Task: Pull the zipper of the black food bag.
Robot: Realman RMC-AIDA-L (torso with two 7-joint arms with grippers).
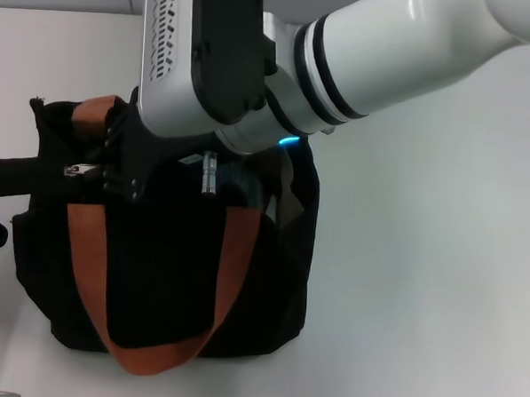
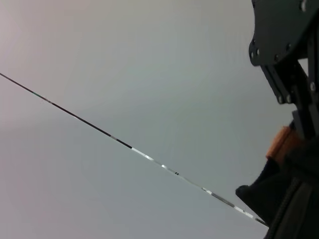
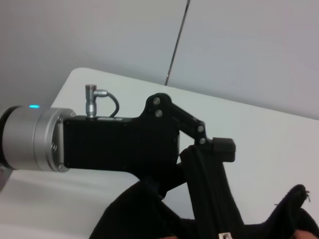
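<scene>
The black food bag (image 1: 163,273) with orange-brown straps (image 1: 88,269) stands at the left of the white table. The small silver zipper (image 1: 74,169) pull lies on the bag's top near its far left end. My right gripper (image 1: 99,168) reaches in from the upper right and is closing on the zipper pull. My left gripper (image 1: 34,167) comes in from the left edge. In the right wrist view it (image 3: 212,149) is shut on a fold of the bag's black fabric (image 3: 209,199). The left wrist view shows a strap (image 2: 279,143) and the bag's fabric (image 2: 261,196).
The white table (image 1: 422,260) spreads to the right of the bag. My white right arm (image 1: 370,53) crosses above the bag's top and hides part of it. A wall seam (image 3: 177,42) runs behind the table.
</scene>
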